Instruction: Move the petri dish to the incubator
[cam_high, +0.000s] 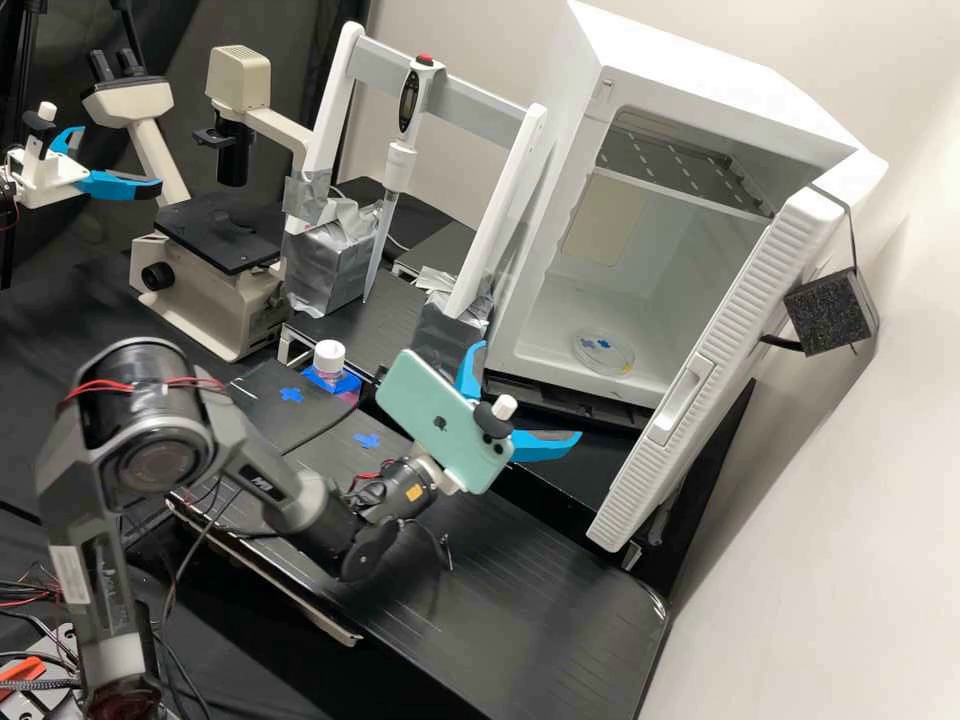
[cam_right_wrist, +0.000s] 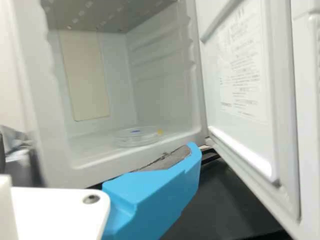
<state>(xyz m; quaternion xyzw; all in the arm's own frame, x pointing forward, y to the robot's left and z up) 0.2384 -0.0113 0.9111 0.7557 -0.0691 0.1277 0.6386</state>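
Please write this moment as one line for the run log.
petri dish: on floor inside incubator | door: open | gripper: open, empty, outside

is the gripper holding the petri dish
No, the petri dish lies on the floor of the incubator, while the gripper is open outside it.

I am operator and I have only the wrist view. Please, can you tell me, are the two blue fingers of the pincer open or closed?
Observer: Open. The tips of the pincer stand well apart.
Operator: Thank you. And on the outer side of the incubator door, is something there?
Observer: Yes, a black block hangs there.
Operator: On the dish I see one blue mark. Is it only one?
Observer: No, from the high view there are two blue marks.
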